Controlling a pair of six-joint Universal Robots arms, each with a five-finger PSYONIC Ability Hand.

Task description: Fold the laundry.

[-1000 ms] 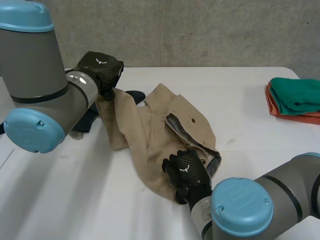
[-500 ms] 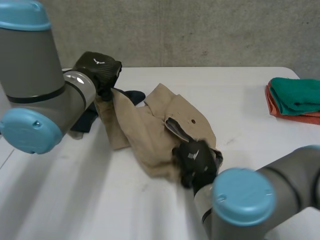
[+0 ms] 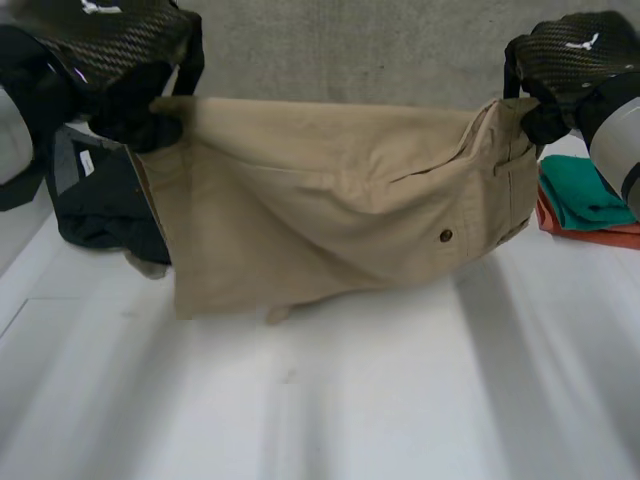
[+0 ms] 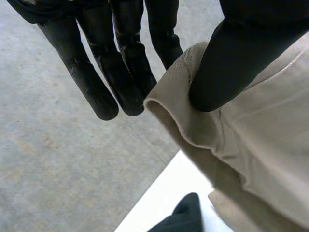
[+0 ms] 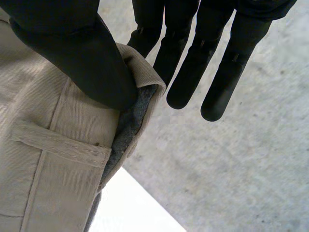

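A pair of tan shorts point(image 3: 320, 210) hangs spread above the white table point(image 3: 400, 400), held up by its top edge between both hands. My left hand point(image 3: 110, 40) pinches one upper corner of the shorts point(image 4: 203, 130) between thumb and fingers. At the other upper corner, by the waistband with a belt loop point(image 5: 58, 142), my right hand point(image 3: 565, 55) pinches the cloth the same way. A button point(image 3: 445, 236) shows on the hanging side near the right hand. The lower hem hangs just over the table.
A dark garment point(image 3: 100, 210) lies on the table behind the shorts under the left hand. A folded green cloth point(image 3: 590, 195) sits on an orange one point(image 3: 600, 235) at the table's right edge. A grey concrete wall stands behind.
The right hand closed on the shorts near the table and both hands lifted them. The shorts went from crumpled on the table to hanging spread out between the two raised hands.
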